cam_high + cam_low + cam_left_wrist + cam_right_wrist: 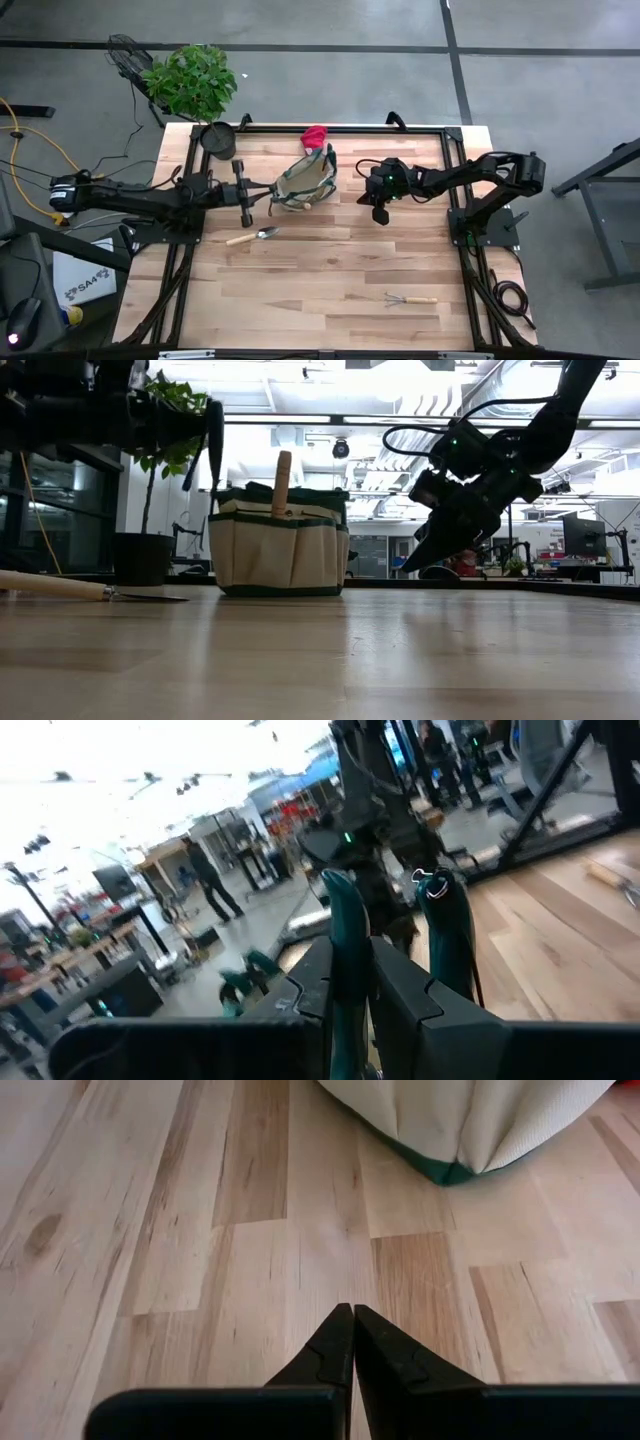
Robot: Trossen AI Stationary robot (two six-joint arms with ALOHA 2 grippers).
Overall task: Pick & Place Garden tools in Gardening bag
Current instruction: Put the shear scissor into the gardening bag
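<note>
The tan gardening bag [305,180] with green trim stands on the table's far middle, a wooden tool handle [283,480] sticking up out of its near outer pocket. Just left of the bag, above the table, my left gripper [245,195] is shut on the green-black pruners [345,935]. Right of the bag, my right gripper [380,212] hangs shut just over bare wood [352,1312], touching nothing. A silver trowel [252,236] lies flat near the left gripper. At the near right lies a mini rake [410,299]. A red glove [315,135] lies behind the bag. My left gripper pinches one teal handle of the pruners [343,970] between its two fingers, while the other handle [450,925] stands outside one finger [405,990]. The fingers reach about level from the table's left and lie across the pruners. The pruners [243,190] are lifted clear of the table.
A black pot [218,140] with a green plant stands at the far left corner. The dark frame rail [190,250] runs along the table's edges. Bare wood [330,270] fills the near middle.
</note>
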